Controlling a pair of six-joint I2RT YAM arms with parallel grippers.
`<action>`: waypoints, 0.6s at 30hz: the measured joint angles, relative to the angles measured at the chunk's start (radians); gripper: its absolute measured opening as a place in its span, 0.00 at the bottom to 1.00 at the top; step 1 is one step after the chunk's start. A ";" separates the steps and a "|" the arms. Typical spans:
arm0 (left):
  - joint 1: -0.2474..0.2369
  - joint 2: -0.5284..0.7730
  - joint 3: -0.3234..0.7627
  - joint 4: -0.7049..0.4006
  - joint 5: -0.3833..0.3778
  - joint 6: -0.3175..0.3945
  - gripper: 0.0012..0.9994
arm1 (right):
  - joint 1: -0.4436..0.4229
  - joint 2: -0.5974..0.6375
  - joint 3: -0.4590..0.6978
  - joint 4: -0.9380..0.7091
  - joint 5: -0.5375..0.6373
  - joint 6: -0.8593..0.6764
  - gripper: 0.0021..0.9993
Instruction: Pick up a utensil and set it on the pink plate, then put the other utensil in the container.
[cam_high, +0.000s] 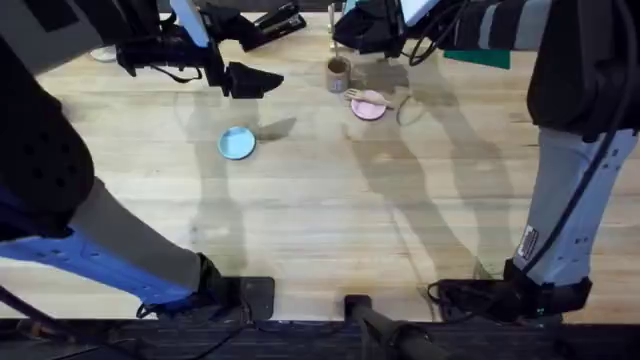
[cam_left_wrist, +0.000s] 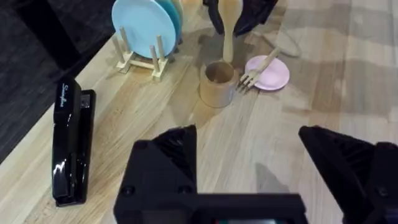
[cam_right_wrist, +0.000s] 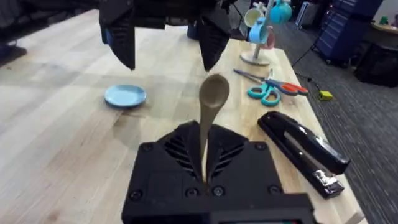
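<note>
Left wrist view, right hand pinching spoon upright above container, left hand spread.

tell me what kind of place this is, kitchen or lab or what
Probably a robotics lab or workshop, not a kitchen. A wooden table holds toy dishware like the pink plate beside office gear: a stapler and scissors. Grey carpet and blue storage bins lie behind.
</note>
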 joint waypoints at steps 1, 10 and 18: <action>0.000 0.000 0.000 0.000 0.000 0.000 0.99 | 0.000 0.005 0.000 0.002 0.001 -0.002 0.03; 0.000 0.000 0.000 0.000 0.000 0.000 0.99 | 0.003 0.030 0.000 0.014 0.034 -0.011 0.03; 0.000 0.000 0.000 0.000 0.000 0.000 0.99 | 0.005 0.065 0.000 0.016 0.047 -0.013 0.03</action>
